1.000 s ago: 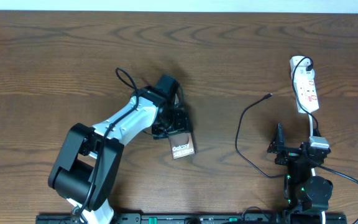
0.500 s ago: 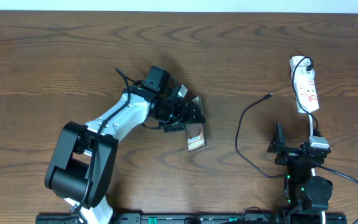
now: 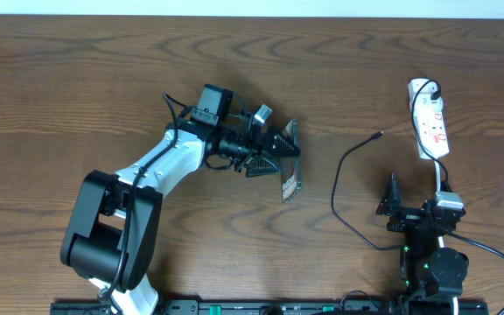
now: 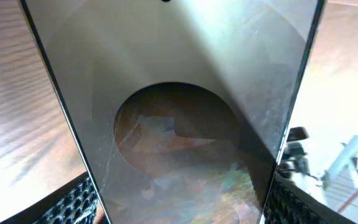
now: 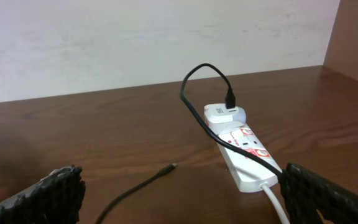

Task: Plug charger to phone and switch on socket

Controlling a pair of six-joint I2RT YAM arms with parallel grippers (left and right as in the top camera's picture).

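Note:
My left gripper (image 3: 276, 150) is shut on the phone (image 3: 289, 186), holding it lifted and turned almost edge-on above the table's middle. In the left wrist view the phone (image 4: 173, 112) fills the frame between both finger pads, its dark oval showing. The charger (image 3: 346, 188) lies in a curve on the table, its connector tip (image 3: 378, 135) pointing right toward the socket (image 3: 429, 118). My right gripper (image 3: 414, 210) is open and empty near the front edge. In the right wrist view the charger tip (image 5: 169, 167) lies left of the socket (image 5: 240, 149).
A white cord (image 3: 440, 179) runs from the socket's near end toward my right arm. A black plug (image 5: 230, 99) sits in the socket's far end. The back edge of the table (image 3: 252, 17) meets a pale wall.
My left gripper has lifted the phone and carried it to the right, turning it from face-up to nearly edge-on. The right arm, charger and socket have not moved.

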